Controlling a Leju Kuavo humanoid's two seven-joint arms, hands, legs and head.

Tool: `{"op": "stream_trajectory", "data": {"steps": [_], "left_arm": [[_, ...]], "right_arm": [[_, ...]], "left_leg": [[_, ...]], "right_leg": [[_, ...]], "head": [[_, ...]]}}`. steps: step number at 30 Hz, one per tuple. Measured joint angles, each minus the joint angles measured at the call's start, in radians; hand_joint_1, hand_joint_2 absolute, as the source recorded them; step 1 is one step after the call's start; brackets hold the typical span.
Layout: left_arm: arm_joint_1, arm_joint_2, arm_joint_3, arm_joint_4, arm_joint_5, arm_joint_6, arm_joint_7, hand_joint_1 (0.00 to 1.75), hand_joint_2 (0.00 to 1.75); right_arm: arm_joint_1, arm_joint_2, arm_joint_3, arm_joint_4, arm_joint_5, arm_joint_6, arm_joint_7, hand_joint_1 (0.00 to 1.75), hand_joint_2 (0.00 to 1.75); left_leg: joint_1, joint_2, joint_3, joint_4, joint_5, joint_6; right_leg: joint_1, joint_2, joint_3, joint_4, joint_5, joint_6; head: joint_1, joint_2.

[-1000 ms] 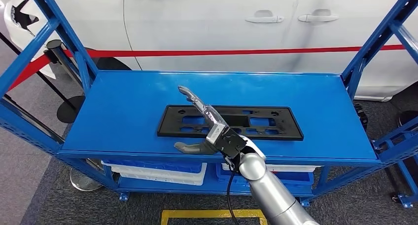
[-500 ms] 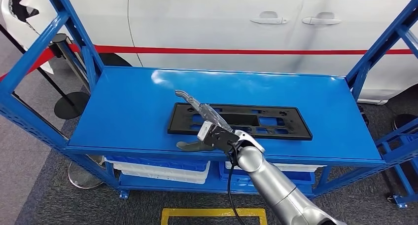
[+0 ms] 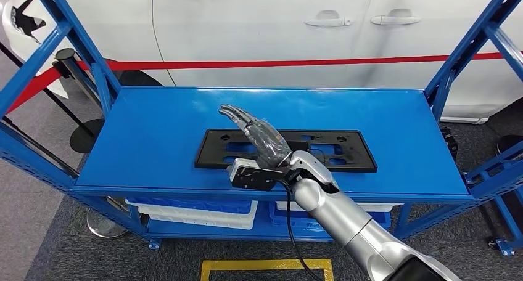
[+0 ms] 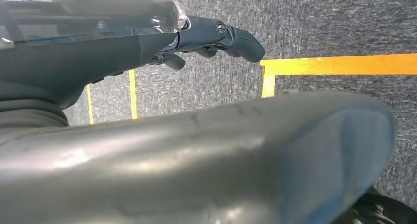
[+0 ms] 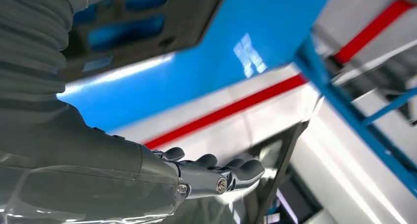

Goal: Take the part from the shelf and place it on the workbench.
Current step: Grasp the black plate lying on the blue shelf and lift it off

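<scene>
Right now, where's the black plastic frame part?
Head view: the flat black plastic frame part lies centred on the blue metal shelf top, toward its front edge, under the right hand.

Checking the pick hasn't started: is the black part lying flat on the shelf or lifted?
Flat: the black part lies on the blue shelf; the right hand reaches over it, fingers straight.

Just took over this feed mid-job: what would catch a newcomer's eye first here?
The bright blue shelf fills the head view, with a flat black part lying near its front middle. The right hand, fingers stretched out flat, reaches over the part's left half, holding nothing. Behind the shelf stands a white car with a red barrier tape across it.
</scene>
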Motion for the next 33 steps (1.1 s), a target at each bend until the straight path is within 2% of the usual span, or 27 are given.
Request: {"op": "stream_trajectory", "data": {"steps": [1, 3, 6, 8, 9, 11, 12, 13, 14, 15, 17, 18, 19, 22, 23, 25, 27, 28, 29, 30, 32, 33], "left_arm": [[0.000, 0.001, 0.001, 0.000, 0.000, 0.000, -0.002, 0.00, 0.00], [-0.002, 0.001, 0.002, 0.000, 0.000, -0.002, -0.004, 0.00, 0.00], [-0.003, 0.002, 0.005, 0.000, -0.001, -0.003, -0.004, 0.00, 0.00], [-0.003, 0.003, 0.008, 0.000, -0.002, -0.003, -0.002, 0.00, 0.00], [-0.003, 0.003, 0.008, 0.000, -0.003, -0.003, 0.000, 0.00, 0.00], [-0.003, 0.003, 0.009, 0.000, -0.004, -0.004, 0.001, 0.00, 0.00], [-0.003, 0.003, 0.009, 0.000, -0.004, -0.004, 0.002, 0.00, 0.00], [-0.003, 0.003, 0.009, 0.000, -0.005, -0.004, 0.002, 0.00, 0.00], [-0.003, 0.003, 0.009, 0.000, -0.005, -0.004, 0.003, 0.00, 0.00], [-0.003, 0.003, 0.009, 0.000, -0.005, -0.004, 0.004, 0.00, 0.00], [-0.003, 0.003, 0.010, 0.000, -0.005, -0.004, 0.005, 0.00, 0.00], [-0.004, 0.003, 0.010, 0.000, -0.005, -0.004, 0.005, 0.00, 0.00], [-0.004, 0.003, 0.010, 0.000, -0.005, -0.005, 0.005, 0.00, 0.00], [-0.004, 0.004, 0.010, 0.000, -0.004, -0.013, 0.009, 0.00, 0.00], [-0.004, 0.005, 0.010, 0.000, -0.004, -0.016, 0.011, 0.00, 0.00], [-0.004, 0.006, 0.010, 0.000, -0.004, -0.019, 0.013, 0.00, 0.00], [-0.003, 0.006, 0.010, 0.000, -0.006, -0.018, 0.013, 0.00, 0.00], [-0.002, 0.007, 0.010, 0.000, -0.008, -0.017, 0.014, 0.00, 0.00], [-0.001, 0.007, 0.010, 0.000, -0.010, -0.016, 0.014, 0.00, 0.00], [-0.001, 0.007, 0.010, 0.000, -0.011, -0.016, 0.015, 0.00, 0.00], [-0.002, 0.008, 0.010, 0.000, -0.014, -0.016, 0.018, 0.00, 0.00], [-0.003, 0.009, 0.010, 0.000, -0.015, -0.015, 0.019, 0.00, 0.00]], "right_arm": [[-0.009, -0.002, 0.008, 0.005, 0.047, -0.036, 0.014, 0.00, 1.75], [-0.027, -0.004, 0.022, 0.014, 0.141, -0.104, 0.044, 0.00, 1.75], [-0.044, -0.006, 0.041, 0.031, 0.248, -0.166, 0.083, 0.00, 1.75], [-0.051, -0.008, 0.047, 0.043, 0.300, -0.190, 0.101, 0.00, 1.75], [-0.055, -0.009, 0.049, 0.048, 0.320, -0.197, 0.108, 0.00, 1.75], [-0.060, -0.011, 0.051, 0.060, 0.343, -0.202, 0.116, 0.00, 1.75], [-0.060, -0.012, 0.051, 0.067, 0.349, -0.202, 0.118, 0.00, 1.75], [-0.059, -0.013, 0.052, 0.074, 0.352, -0.201, 0.119, 0.00, 1.75], [-0.059, -0.014, 0.052, 0.079, 0.354, -0.199, 0.119, 0.00, 1.75], [-0.060, -0.014, 0.053, 0.084, 0.356, -0.197, 0.119, 0.00, 1.75], [-0.064, -0.014, 0.054, 0.090, 0.357, -0.193, 0.118, 0.00, 1.75], [-0.066, -0.014, 0.054, 0.092, 0.358, -0.191, 0.118, 0.00, 1.75], [-0.067, -0.014, 0.054, 0.094, 0.358, -0.190, 0.118, 0.00, 1.75], [-0.068, -0.014, 0.056, 0.102, 0.358, -0.182, 0.115, 0.00, 1.75], [-0.068, -0.014, 0.057, 0.105, 0.358, -0.180, 0.113, 0.00, 1.75], [-0.069, -0.014, 0.059, 0.108, 0.360, -0.177, 0.110, 0.00, 1.75], [-0.066, -0.014, 0.061, 0.112, 0.360, -0.177, 0.109, 0.00, 1.75], [-0.064, -0.014, 0.063, 0.114, 0.360, -0.177, 0.109, 0.00, 1.75], [-0.062, -0.014, 0.065, 0.115, 0.360, -0.177, 0.109, 0.00, 1.75], [-0.061, -0.014, 0.066, 0.116, 0.360, -0.177, 0.109, 0.00, 1.75], [-0.060, -0.014, 0.068, 0.116, 0.360, -0.177, 0.110, 0.00, 1.75], [-0.061, -0.014, 0.068, 0.116, 0.361, -0.176, 0.110, 0.00, 1.75]], "left_leg": [[0.001, 0.000, 0.034, -0.073, 0.033, 0.002], [-0.001, 0.000, 0.085, -0.180, 0.067, 0.008], [-0.004, -0.003, 0.092, -0.201, 0.069, 0.023], [0.000, -0.003, 0.093, -0.207, 0.074, 0.034], [0.001, -0.002, 0.094, -0.210, 0.077, 0.039], [0.002, -0.001, 0.093, -0.211, 0.078, 0.044], [0.002, -0.001, 0.092, -0.211, 0.078, 0.045], [0.002, -0.001, 0.092, -0.211, 0.078, 0.045], [0.002, -0.001, 0.092, -0.210, 0.078, 0.044], [0.002, -0.002, 0.093, -0.210, 0.078, 0.044], [0.000, -0.003, 0.094, -0.209, 0.076, 0.040], [-0.001, -0.003, 0.094, -0.209, 0.076, 0.036], [-0.002, -0.003, 0.093, -0.209, 0.076, 0.031], [-0.002, -0.002, 0.091, -0.209, 0.077, 0.015], [-0.002, -0.002, 0.087, -0.197, 0.065, 0.010], [-0.001, -0.001, 0.052, -0.113, 0.008, 0.003], [-0.001, -0.001, -0.003, 0.023, -0.055, -0.001], [-0.001, -0.001, -0.020, 0.068, -0.068, -0.002], [-0.001, -0.001, -0.020, 0.074, -0.061, -0.002], [-0.001, -0.001, 0.001, 0.039, -0.037, -0.001], [-0.002, -0.001, 0.073, -0.098, 0.022, 0.006], [-0.003, -0.001, 0.102, -0.155, 0.039, 0.010]], "right_leg": [[0.000, 0.001, -0.001, 0.005, -0.003, 0.003], [0.003, 0.003, -0.006, 0.015, -0.009, 0.011], [0.007, 0.004, -0.010, 0.017, -0.008, 0.024], [0.004, 0.004, -0.018, 0.036, -0.024, 0.034], [0.002, 0.004, -0.035, 0.073, -0.047, 0.040], [-0.002, 0.003, -0.095, 0.199, -0.109, 0.049], [-0.004, 0.003, -0.126, 0.262, -0.131, 0.052], [-0.005, 0.003, -0.145, 0.297, -0.136, 0.053], [-0.007, 0.003, -0.146, 0.296, -0.122, 0.054], [-0.008, 0.002, -0.127, 0.253, -0.092, 0.052], [-0.007, 0.002, -0.059, 0.110, -0.025, 0.046], [-0.005, 0.001, -0.033, 0.054, -0.006, 0.042], [-0.003, 0.002, -0.020, 0.023, 0.001, 0.038], [-0.001, 0.002, -0.019, 0.012, 0.006, 0.024], [-0.003, 0.001, -0.019, 0.008, 0.009, 0.017], [-0.005, -0.002, -0.019, 0.001, 0.014, 0.005], [-0.003, -0.003, -0.022, 0.002, 0.014, 0.001], [-0.002, -0.003, -0.023, 0.003, 0.014, 0.000], [-0.001, -0.003, -0.024, 0.005, 0.014, 0.000], [0.000, -0.002, -0.024, 0.008, 0.014, 0.000], [0.002, -0.001, -0.025, 0.014, 0.013, 0.003], [0.004, -0.001, -0.027, 0.018, 0.012, 0.007]], "head": [[0.000, 0.000], [0.000, 0.000], [0.000, 0.000], [0.001, 0.000], [0.002, 0.000], [0.004, 0.000], [0.004, 0.000], [0.004, 0.000], [0.004, 0.000], [0.004, 0.000], [0.004, 0.000], [0.004, 0.000], [0.003, 0.000], [0.003, 0.000], [0.003, 0.000], [0.002, 0.000], [0.001, 0.000], [0.002, 0.000], [0.001, 0.000], [0.001, 0.000], [0.001, 0.000], [0.002, 0.000]]}}
